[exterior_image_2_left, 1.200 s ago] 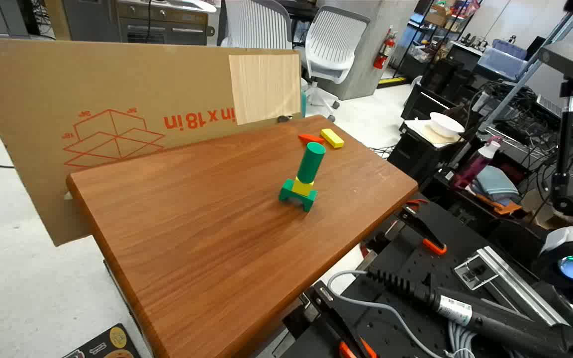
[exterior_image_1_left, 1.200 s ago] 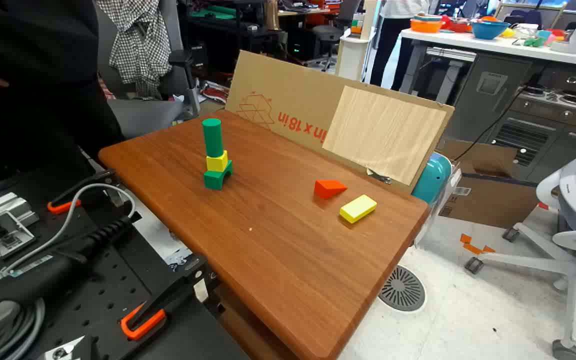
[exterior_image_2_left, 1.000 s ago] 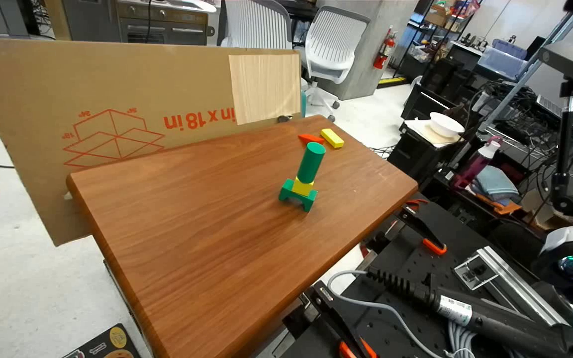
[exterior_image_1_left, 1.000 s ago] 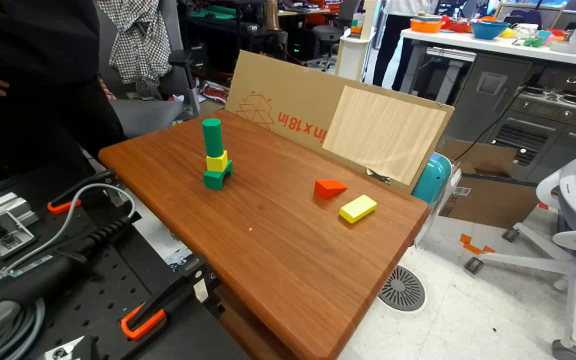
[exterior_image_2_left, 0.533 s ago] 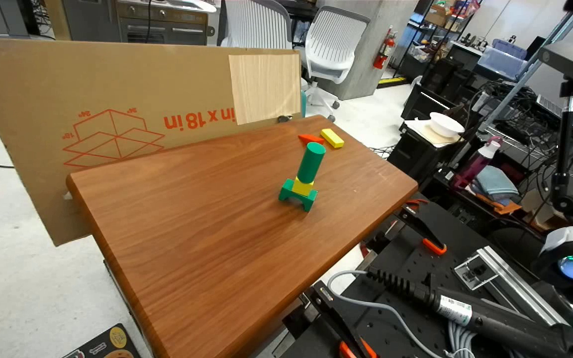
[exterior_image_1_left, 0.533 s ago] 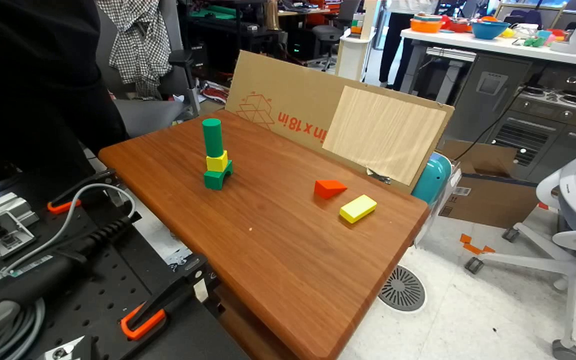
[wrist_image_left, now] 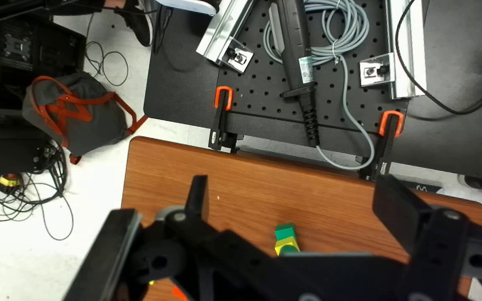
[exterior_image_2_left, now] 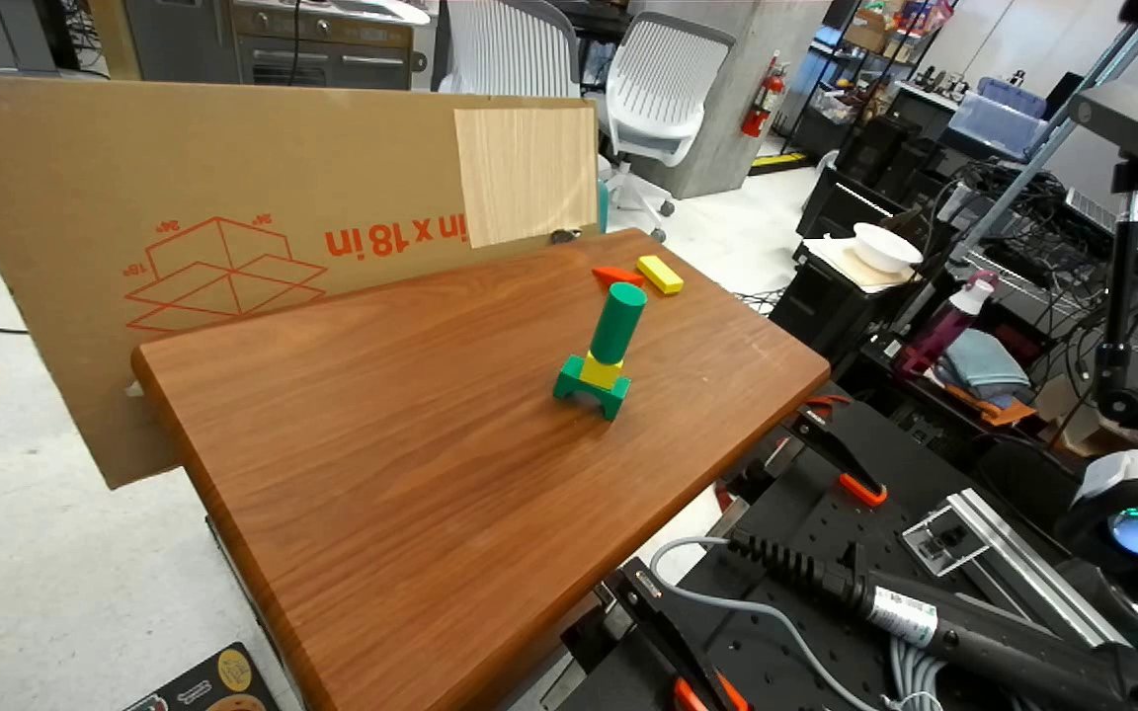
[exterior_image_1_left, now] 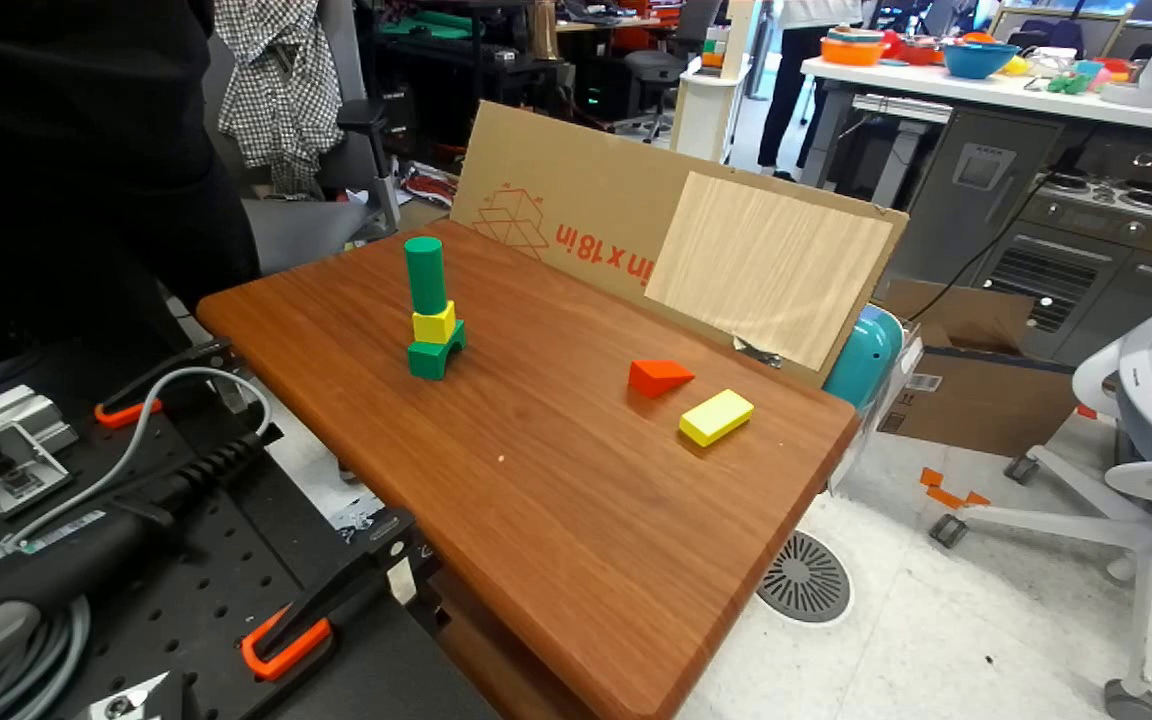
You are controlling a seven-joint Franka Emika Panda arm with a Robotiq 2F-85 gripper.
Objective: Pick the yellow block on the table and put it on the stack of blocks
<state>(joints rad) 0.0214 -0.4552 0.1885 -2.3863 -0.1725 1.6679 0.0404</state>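
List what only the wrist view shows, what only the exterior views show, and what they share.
Only the wrist view clearly shows the gripper, standing open.
Only the exterior views show the red-printed cardboard panel, and the loose yellow block whole; in the wrist view, probably just a sliver of it shows past the gripper.
Shared: the table, the stack of blocks, whose top the gripper partly hides in the wrist view, and the orange-handled clamps.

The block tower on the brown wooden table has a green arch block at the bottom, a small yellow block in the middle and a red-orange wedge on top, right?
Not the top: that's a tall green cylinder; both exterior views show it. The red-orange wedge lies on the brown wooden table. You got the green arch block and small yellow block right.
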